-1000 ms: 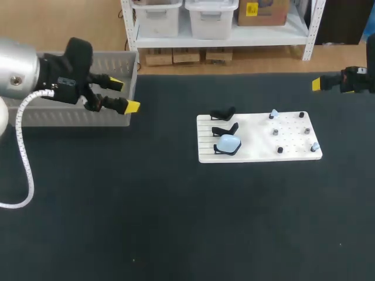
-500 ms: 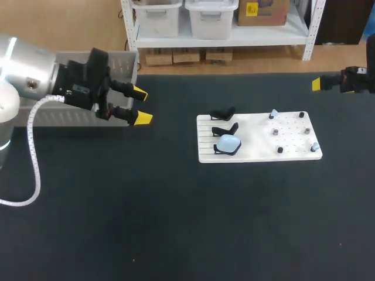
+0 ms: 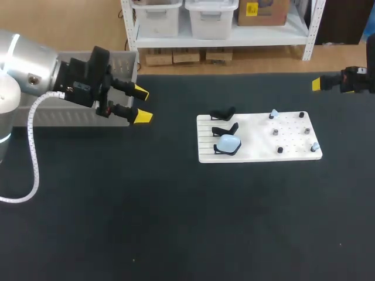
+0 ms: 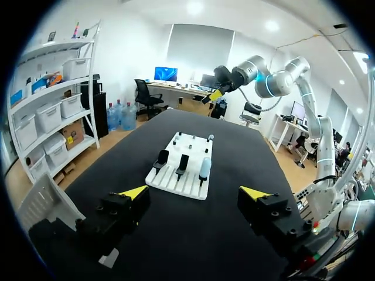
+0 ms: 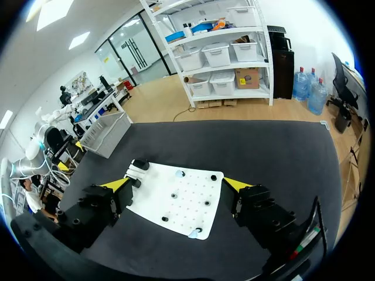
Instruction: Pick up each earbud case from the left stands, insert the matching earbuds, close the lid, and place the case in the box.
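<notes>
The left gripper and right gripper stood open; the case, likely light and slick, required a side pinch.

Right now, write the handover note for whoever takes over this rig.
Left gripper: open, empty, beside the grey box.
Right gripper: open, empty, near the table's far right edge.
White board: of three stands, the front one holds a pale blue case; two are bare. Two pale blue earbuds sit on the pegs.
Done: apparently two cases; the box's inside is hidden.
Left: pick the last case, insert earbuds, close it, box it.
</notes>
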`<action>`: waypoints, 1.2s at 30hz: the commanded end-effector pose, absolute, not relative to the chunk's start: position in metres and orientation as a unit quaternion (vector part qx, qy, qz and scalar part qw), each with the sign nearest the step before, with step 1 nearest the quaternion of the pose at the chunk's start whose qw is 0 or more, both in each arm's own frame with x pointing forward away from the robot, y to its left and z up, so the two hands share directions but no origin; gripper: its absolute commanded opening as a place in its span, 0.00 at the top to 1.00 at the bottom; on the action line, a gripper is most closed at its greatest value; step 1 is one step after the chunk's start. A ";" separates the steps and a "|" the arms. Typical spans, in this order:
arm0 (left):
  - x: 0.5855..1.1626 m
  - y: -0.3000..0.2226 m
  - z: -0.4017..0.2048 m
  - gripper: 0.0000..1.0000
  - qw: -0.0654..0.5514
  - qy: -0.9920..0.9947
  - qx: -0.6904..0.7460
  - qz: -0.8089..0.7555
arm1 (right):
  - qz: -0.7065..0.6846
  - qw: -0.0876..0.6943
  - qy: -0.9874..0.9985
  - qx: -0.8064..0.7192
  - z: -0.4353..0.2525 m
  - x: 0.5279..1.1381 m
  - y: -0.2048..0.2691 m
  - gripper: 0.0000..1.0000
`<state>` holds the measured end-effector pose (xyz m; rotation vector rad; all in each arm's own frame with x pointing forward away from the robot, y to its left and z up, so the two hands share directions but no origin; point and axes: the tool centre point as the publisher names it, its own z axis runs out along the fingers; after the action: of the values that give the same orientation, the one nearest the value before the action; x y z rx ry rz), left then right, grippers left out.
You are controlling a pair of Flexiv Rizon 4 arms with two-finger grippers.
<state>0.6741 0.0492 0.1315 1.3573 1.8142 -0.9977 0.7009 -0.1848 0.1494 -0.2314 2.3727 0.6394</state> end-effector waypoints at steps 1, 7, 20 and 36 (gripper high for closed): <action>0.675 0.050 0.131 0.00 0.328 0.691 0.518 -0.382 | 0.244 0.330 0.907 -0.089 0.150 0.701 -0.185 0.00; 0.671 0.013 0.113 0.00 0.324 0.633 0.572 -0.409 | 0.244 0.330 0.907 -0.089 0.150 0.701 -0.185 0.00; 0.672 -0.027 0.089 0.00 0.316 0.602 0.608 -0.409 | 0.244 0.330 0.907 -0.089 0.150 0.701 -0.185 0.00; 0.656 -0.048 0.073 0.00 0.317 0.588 0.608 -0.428 | 0.244 0.330 0.907 -0.089 0.150 0.701 -0.185 0.00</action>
<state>0.6551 -0.0472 0.0776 1.6024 1.5591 -1.1195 0.7009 -0.1849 0.1494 -0.2313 2.3727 0.6393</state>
